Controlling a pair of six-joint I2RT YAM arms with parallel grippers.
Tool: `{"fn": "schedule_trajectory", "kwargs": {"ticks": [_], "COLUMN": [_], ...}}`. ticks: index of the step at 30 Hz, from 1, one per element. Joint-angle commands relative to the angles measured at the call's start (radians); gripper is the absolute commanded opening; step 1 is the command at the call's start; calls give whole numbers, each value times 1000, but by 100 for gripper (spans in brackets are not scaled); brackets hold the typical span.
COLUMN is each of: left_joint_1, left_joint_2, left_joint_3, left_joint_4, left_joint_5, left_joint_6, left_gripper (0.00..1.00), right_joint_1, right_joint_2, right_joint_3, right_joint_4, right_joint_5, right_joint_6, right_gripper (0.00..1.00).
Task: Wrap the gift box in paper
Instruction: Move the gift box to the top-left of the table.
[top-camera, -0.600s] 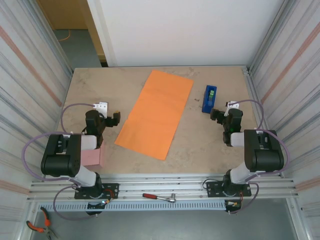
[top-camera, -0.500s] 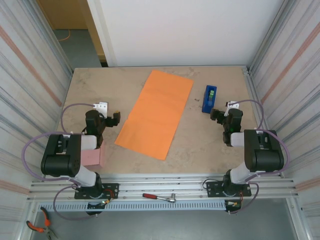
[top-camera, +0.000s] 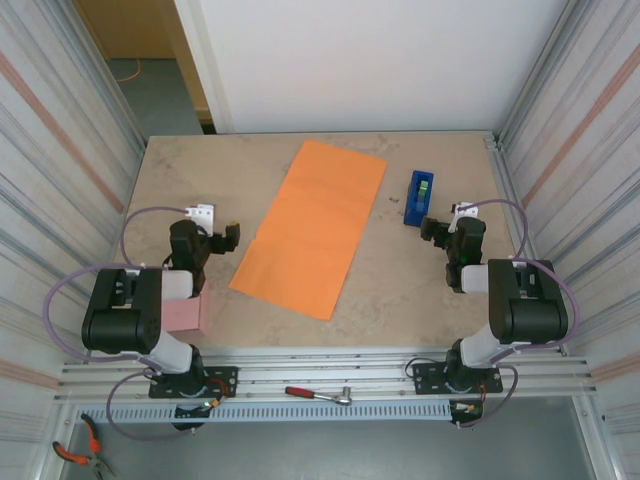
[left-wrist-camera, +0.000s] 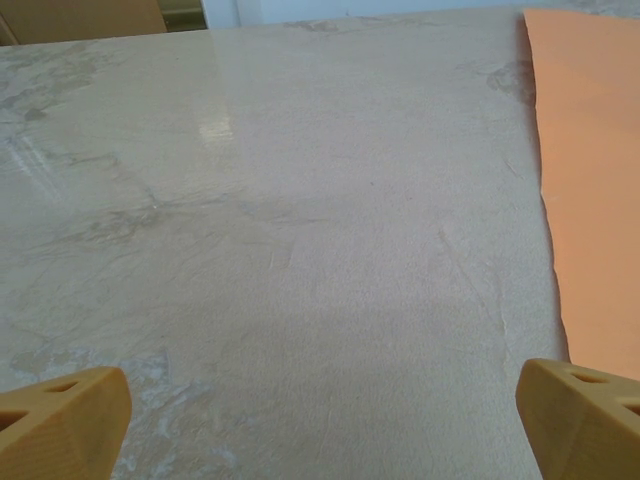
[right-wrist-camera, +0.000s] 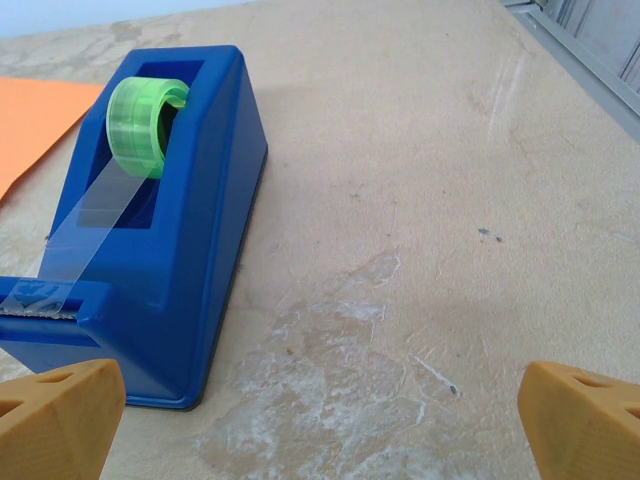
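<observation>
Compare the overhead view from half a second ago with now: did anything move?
Nothing visibly changed. The left hand and right hand are open and empty, the paper lies flat, the gift box sits by the left arm's base, and the tape dispenser is untouched.

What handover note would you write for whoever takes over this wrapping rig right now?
Left pincer: open, empty, over bare tabletop beside the bright orange thin paper sheet.
Right pincer: open, empty, facing the blue plastic tape dispenser.
Small pale pink flat gift box: near edge by the left arm's base, off the sheet.
Sheet: flat, unfolded, mid-table.
Done: nothing. Left: box onto sheet, fold, tape.
</observation>
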Motion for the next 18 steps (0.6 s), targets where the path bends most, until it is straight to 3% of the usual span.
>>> {"fn": "schedule_trajectory", "kwargs": {"ticks": [1,8,15,18], "left_joint_1": [8,7,8,7], "left_joint_2": [0,-10,-134,-230], "left_joint_3": [5,9,104,150], "left_joint_4": [-4,-10,-278,-450], "left_joint_5": [15,-3,-51,-94], "left_joint_6": [-9,-15,-43,-119], "left_gripper": [99,99,99,99], "right_joint_1": [5,-5,-3,15], "right_joint_2": [-4,-4,-13,-105], "right_joint_3": [-12,-8,-13,46], "right_joint_4": [27,21,30,-157], "right_joint_5": [20,-1,17,101], "right_joint_6": [-11,-6,-4,3], "right_gripper": [99,99,99,99]}}
